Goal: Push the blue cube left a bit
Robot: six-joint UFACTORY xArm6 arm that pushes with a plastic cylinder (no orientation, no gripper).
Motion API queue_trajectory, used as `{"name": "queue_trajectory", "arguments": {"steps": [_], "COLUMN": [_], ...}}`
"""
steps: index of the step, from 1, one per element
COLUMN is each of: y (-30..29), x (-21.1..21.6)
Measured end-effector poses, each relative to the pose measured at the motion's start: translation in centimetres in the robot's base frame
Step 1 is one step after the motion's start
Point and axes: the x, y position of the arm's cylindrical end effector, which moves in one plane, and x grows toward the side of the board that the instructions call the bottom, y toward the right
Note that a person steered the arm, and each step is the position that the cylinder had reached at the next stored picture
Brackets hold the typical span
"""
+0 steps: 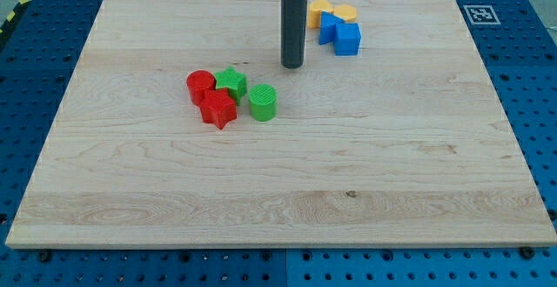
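The blue cube point(347, 39) sits near the view's top, right of centre, on the wooden board point(278, 174). A second blue block point(328, 28) touches its upper left side. Two yellow blocks point(320, 10) point(345, 12) lie just above them. My tip point(292, 64) is down on the board, to the left of and slightly below the blue cube, about a block's width away from it, not touching. The rod rises to the view's top edge.
A cluster lies left of centre: a red cylinder point(200, 86), a green star-shaped block point(231, 83), a red star-shaped block point(218, 110) and a green cylinder point(263, 102). A blue perforated table point(531, 104) surrounds the board. A marker tag point(478, 13) sits at the top right corner.
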Motion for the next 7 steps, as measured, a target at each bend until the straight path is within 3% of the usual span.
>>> {"name": "queue_trajectory", "arguments": {"steps": [5, 7], "y": [0.4, 7.9], "x": [0.0, 0.6]}}
